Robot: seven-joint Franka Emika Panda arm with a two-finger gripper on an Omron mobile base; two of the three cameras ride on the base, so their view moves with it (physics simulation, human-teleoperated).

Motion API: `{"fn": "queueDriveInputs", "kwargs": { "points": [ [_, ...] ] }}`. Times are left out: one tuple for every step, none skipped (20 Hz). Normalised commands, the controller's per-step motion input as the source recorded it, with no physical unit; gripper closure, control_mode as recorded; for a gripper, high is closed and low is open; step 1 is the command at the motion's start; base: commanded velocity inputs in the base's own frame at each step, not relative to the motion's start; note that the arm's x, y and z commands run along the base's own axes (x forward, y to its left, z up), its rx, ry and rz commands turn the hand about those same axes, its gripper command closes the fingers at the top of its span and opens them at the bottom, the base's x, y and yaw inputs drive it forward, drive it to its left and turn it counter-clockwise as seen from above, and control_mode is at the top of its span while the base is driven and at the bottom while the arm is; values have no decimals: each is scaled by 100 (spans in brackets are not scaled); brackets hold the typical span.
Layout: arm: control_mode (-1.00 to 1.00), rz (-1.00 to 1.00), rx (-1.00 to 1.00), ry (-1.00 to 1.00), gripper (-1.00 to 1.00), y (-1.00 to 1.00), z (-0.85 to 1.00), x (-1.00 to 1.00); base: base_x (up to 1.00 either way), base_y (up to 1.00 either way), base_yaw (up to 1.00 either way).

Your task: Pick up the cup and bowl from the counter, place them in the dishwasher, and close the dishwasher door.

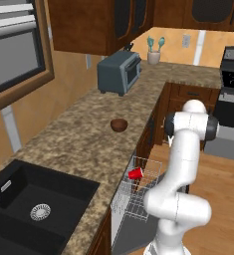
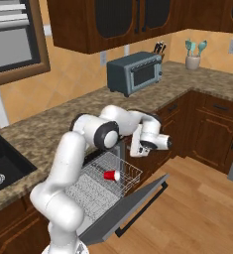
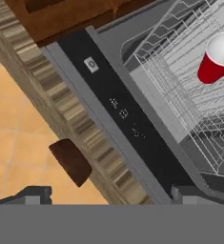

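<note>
The red cup (image 2: 111, 175) lies on its side in the white wire rack (image 2: 113, 184) of the dishwasher (image 2: 100, 203), which is pulled out over the lowered dishwasher door (image 2: 133, 206). From the left base view the cup (image 1: 135, 173) sits near the back of the rack (image 1: 133, 194), its open mouth turned away from the table. In the hand view the cup (image 3: 218, 57) shows at the upper right, resting on the wires, with the pale inside of its mouth facing up and to the right.

The dark brown bowl (image 1: 119, 125) stands upright on the speckled granite table (image 1: 78, 129), well apart from the cup, between the black sink (image 1: 34, 204) and the grey toaster oven (image 1: 119, 72). Farther along the table, in the corner, a tan utensil holder (image 1: 154, 56) carries teal utensils.

The white arm bends over the open dishwasher, and the hand (image 2: 145, 148) hangs above the far end of the rack, just beside the table edge and clear of the cup. Its fingers are spread wide apart and hold nothing. In the hand view one dark fingertip (image 3: 35, 194) shows at the lower left and the other at the lower right, with the dishwasher's dark control panel (image 3: 127, 119) running between them.

The stove (image 1: 232, 94) stands at the right, beyond the wooden cabinets.
</note>
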Motion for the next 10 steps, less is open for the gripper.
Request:
{"fn": "queueDriveInputs", "kwargs": {
  "points": [
    [-100,4,-37,-73,-100,63,17,0,0,0,0],
    [-100,5,-37,-68,-100,60,14,0,0,0,0],
    [-100,7,-36,-65,-100,59,12,0,0,0,0],
    [-100,8,-35,-58,-100,56,10,0,0,0,0],
    [-100,9,-32,-43,-100,51,10,0,0,0,0],
    [-100,10,-29,-34,-100,46,9,1,0,0,0],
    [-100,10,-28,-32,-100,48,12,0,0,0,0],
    [-100,11,-25,-26,-100,41,21,4,0,0,0],
    [-100,11,-21,-19,-100,38,29,6,0,0,0],
    [-100,12,-17,-12,-100,34,44,11,0,0,0]
  ]
}}
